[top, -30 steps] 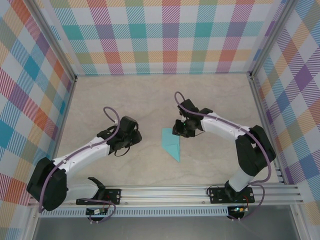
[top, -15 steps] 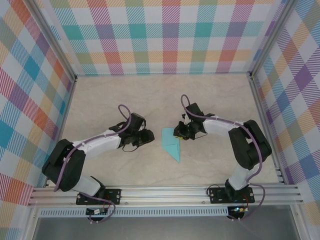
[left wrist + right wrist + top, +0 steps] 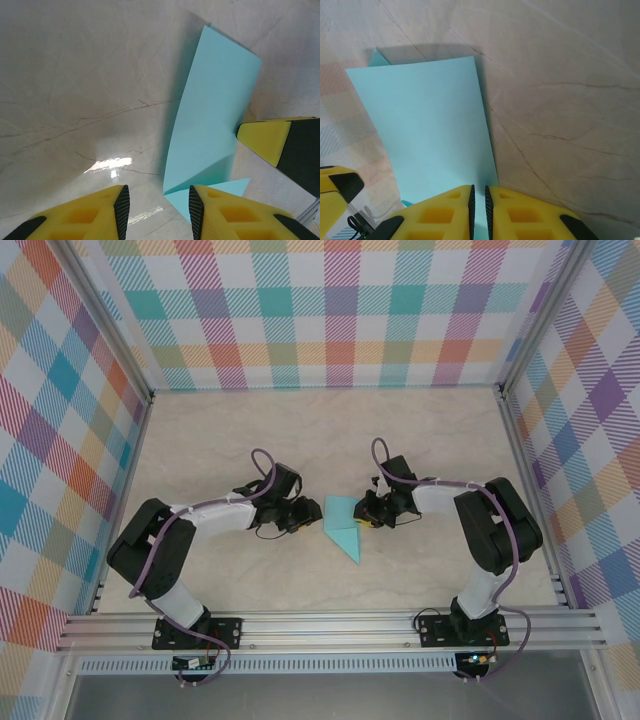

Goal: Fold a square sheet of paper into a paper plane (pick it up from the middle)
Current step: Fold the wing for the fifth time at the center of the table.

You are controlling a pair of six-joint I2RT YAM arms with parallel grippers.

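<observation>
Paper: the sheet of paper lies in the middle of the table, between the two grippers. It is light turquoise and partly folded. One sharp tip points toward the near edge of the table.
Flap: in the wrist views, one big part of the sheet stands up off the table. It throws a dark shadow beside it. A smaller bit lies flat under it.
Right gripper: the right gripper has its two yellow fingers pressed almost together on the edge of the raised flap — it is touching the paper, not pinching it.
Left gripper: the left gripper sits low over the table, just beside the left edge of the sheet. Its yellow fingers are spread apart — it holds nothing.
Both arms: from above, they reach in from each side. The grippers face each other across the sheet, near but not touching.
Table: pale, like stone, with thin dark lines.
Walls: the walls have checks of many colours.
</observation>
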